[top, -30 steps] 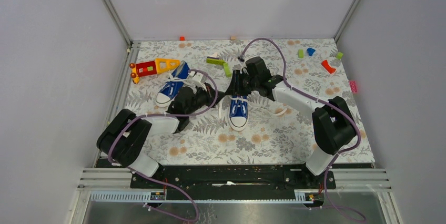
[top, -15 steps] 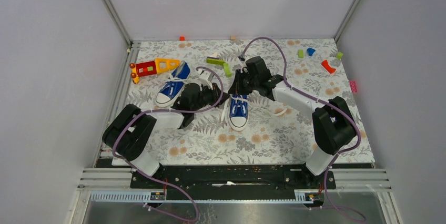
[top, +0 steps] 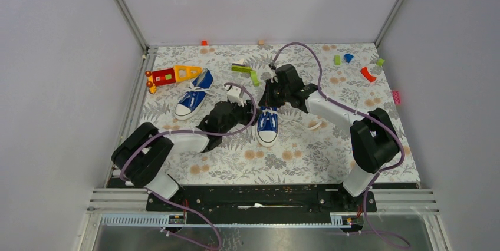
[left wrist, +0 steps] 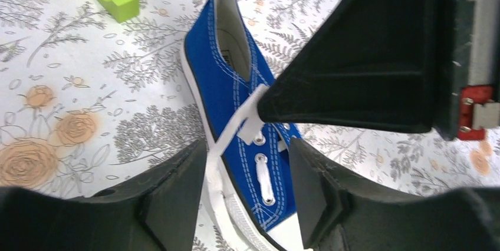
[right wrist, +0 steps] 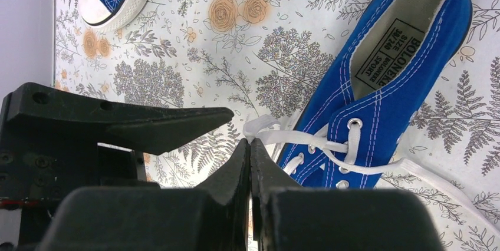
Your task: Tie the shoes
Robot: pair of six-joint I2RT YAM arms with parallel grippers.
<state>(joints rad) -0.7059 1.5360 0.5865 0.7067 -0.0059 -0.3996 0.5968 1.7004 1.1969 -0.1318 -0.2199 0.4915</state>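
- Right gripper [right wrist: 250, 145]: black wedge-shaped fingers pressed together, pinching a flat white lace [right wrist: 295, 139] at their tips.
- Near sneaker [right wrist: 389, 68]: blue canvas, white stitching, metal eyelets, printed insole label. It lies just beyond the right gripper's tips.
- Left gripper [left wrist: 247, 145]: jaws apart, with the same sneaker's blue canvas and eyelets seen between them.
- Second sneaker [top: 193, 99]: matching, well apart from both grippers on the left gripper's side, beside a red-orange-yellow plastic toy [top: 171, 75].
- Surface: floral-print tablecloth [top: 306, 151].

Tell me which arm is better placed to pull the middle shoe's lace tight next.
Right. The right gripper is shut on the white lace of the middle shoe; the left gripper stands open, holding nothing.
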